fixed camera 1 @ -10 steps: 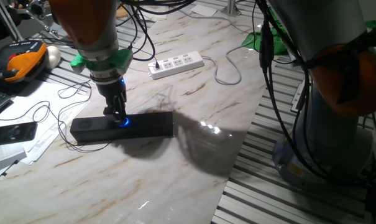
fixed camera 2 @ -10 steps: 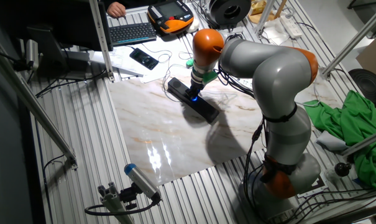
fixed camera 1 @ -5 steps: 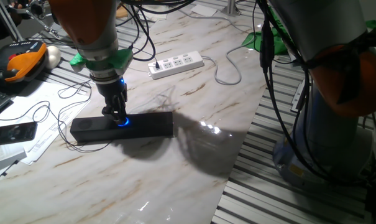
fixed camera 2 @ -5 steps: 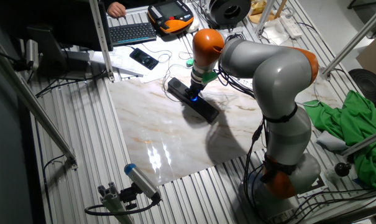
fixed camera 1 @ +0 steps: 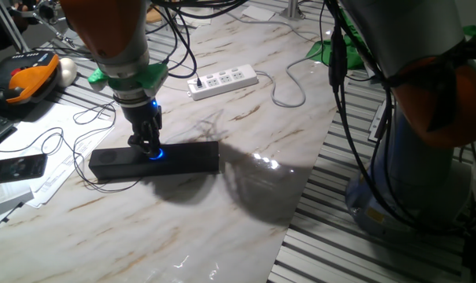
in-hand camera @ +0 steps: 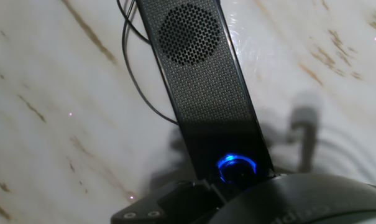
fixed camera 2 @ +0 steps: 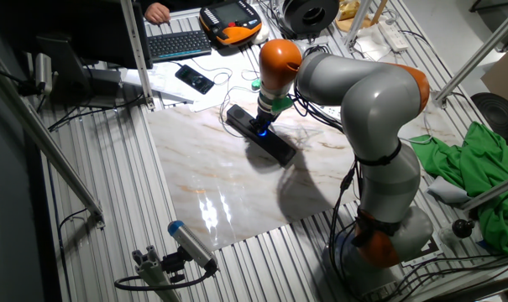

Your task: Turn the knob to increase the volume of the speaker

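The speaker (fixed camera 1: 186, 157) is a long black bar lying on the marble table; it also shows in the other fixed view (fixed camera 2: 276, 148) and in the hand view (in-hand camera: 200, 81). The knob (fixed camera 1: 156, 153) glows blue at its middle, also seen in the other fixed view (fixed camera 2: 263, 130) and the hand view (in-hand camera: 236, 167). My gripper (fixed camera 1: 146, 147) points straight down with its fingers closed on the knob, as the other fixed view (fixed camera 2: 262, 125) also shows. In the hand view the hand's dark housing (in-hand camera: 281, 202) hides the fingertips and the knob's near side. A thin black cable (in-hand camera: 138, 74) runs beside the speaker.
A white power strip (fixed camera 1: 223, 80) lies behind the speaker. A flat black smartphone (fixed camera 1: 13, 167) lies on papers to the left. An orange teach pendant (fixed camera 1: 25, 79) and a keyboard (fixed camera 2: 178, 42) sit beyond. The robot's base (fixed camera 2: 379, 226) stands off the table's right edge, by green cloth (fixed camera 2: 489, 176).
The fingers have shifted very slightly on the knob, as if twisting. The speaker and arm stay in place.
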Tool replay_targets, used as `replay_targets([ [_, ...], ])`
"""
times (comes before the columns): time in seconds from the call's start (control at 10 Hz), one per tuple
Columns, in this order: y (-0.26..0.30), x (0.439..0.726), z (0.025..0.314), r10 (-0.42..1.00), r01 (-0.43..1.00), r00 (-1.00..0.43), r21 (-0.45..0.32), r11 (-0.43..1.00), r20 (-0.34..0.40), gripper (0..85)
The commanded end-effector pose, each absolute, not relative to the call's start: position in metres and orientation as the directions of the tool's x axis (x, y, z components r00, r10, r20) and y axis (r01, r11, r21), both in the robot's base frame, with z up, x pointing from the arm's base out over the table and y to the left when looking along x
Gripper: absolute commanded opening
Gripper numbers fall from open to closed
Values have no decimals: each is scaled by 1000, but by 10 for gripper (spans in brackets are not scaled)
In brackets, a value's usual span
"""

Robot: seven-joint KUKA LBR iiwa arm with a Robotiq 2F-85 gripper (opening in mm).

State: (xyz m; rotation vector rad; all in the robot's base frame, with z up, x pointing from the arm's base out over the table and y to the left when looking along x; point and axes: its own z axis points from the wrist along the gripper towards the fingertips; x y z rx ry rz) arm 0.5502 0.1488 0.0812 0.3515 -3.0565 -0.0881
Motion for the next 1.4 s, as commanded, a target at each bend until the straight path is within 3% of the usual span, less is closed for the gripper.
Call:
replay_targets([
  [0.0, 149, 550, 81, -224, -221, -973, 65, 973, 57, 340],
  [0.1, 149, 550, 81, -220, -216, -974, 66, 974, 57, 170],
  [0.6, 149, 550, 81, -214, -210, -975, 65, 975, 56, 170],
  [1.3, 150, 550, 81, -84, -82, -995, 43, 996, 55, 170],
])
